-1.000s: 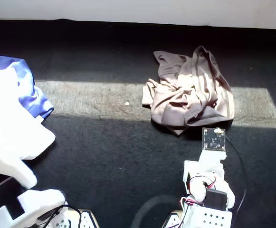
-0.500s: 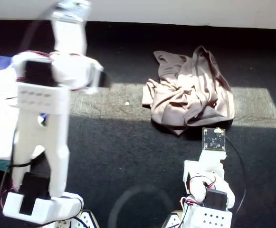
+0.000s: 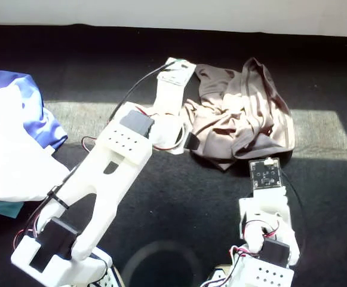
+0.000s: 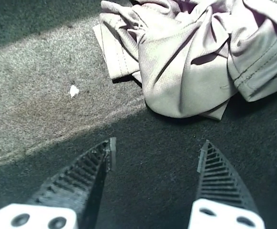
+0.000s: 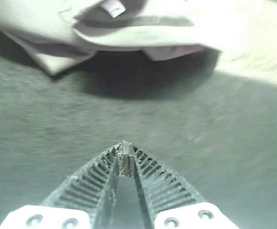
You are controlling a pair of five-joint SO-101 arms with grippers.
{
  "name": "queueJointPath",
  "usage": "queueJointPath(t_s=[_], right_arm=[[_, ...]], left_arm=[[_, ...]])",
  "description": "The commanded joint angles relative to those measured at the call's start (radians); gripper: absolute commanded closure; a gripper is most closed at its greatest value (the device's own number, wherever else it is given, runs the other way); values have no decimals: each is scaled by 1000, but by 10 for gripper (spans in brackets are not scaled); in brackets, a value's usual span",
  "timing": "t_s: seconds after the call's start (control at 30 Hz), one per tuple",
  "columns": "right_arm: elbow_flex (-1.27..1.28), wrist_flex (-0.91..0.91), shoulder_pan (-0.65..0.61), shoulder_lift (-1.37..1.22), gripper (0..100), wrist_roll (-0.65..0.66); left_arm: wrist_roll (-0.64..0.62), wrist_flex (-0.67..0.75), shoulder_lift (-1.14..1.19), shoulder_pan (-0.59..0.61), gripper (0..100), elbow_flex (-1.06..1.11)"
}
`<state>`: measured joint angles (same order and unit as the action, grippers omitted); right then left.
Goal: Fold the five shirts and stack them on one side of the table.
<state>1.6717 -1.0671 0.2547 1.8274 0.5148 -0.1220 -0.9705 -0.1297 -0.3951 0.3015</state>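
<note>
At the near edge: my right arm (image 3: pixel 266 209) and left arm (image 3: pixel 110 161) rise from the dark tabletop (image 3: pixel 161 197), with 12 o'clock being the far wall as seen from above.
Right fingers: my right fingers (image 5: pixel 105 183) are pressed together with nothing between them, low over the tabletop.
Left fingers: my left fingers (image 4: pixel 88 176) stand wide apart and hold nothing, over the shaded strip just short of the sunlit band (image 3: pixel 101 122).
Side pile: a pile of shirts (image 3: pixel 12 149), white over blue, lies at the 9 o'clock edge, well apart from both sets of fingers.
Task thing: the beige shirt (image 3: pixel 239 113) lies crumpled in the far middle of the tabletop, half in sun.
Key relation: the beige shirt (image 4: pixel 186 62) sits at about 1 o'clock from my left fingers, with its hem corner just beyond them. From my right fingers its near edge (image 5: pixel 128 21) lies at about 11 o'clock.
Long axis: bunched as it is, I cannot judge one.
Nearer arm: both are close. I judge the left better placed, being already open.
Small things: a white fleck (image 4: pixel 73 90) lies on the sunlit band, beside the hem.
Writing: a small tag (image 5: pixel 112 7) shows on the shirt, and I can read no print on it.
</note>
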Motion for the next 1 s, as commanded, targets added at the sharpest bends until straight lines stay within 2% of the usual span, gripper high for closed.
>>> queueJointPath(t_s=[0.0,0.1,0.23,0.37,0.47,0.67,0.97], right_arm=[[97,59,104,5,990,57],[4,59,185,4,989,55],[-162,54,286,-1,976,-58],[-315,-15,315,-1,824,-97],[-417,-70,321,-1,732,-104],[-575,-105,415,-1,724,-104],[-593,-107,536,4,724,-100]], left_arm=[[-61,35,-16,-25,724,-1],[-92,37,-16,-71,723,-1],[-137,81,-4,-136,723,1],[-176,190,93,-168,723,-24],[-196,221,203,-206,723,-82],[-198,221,387,-291,723,-297],[-193,201,608,-340,726,-579]])
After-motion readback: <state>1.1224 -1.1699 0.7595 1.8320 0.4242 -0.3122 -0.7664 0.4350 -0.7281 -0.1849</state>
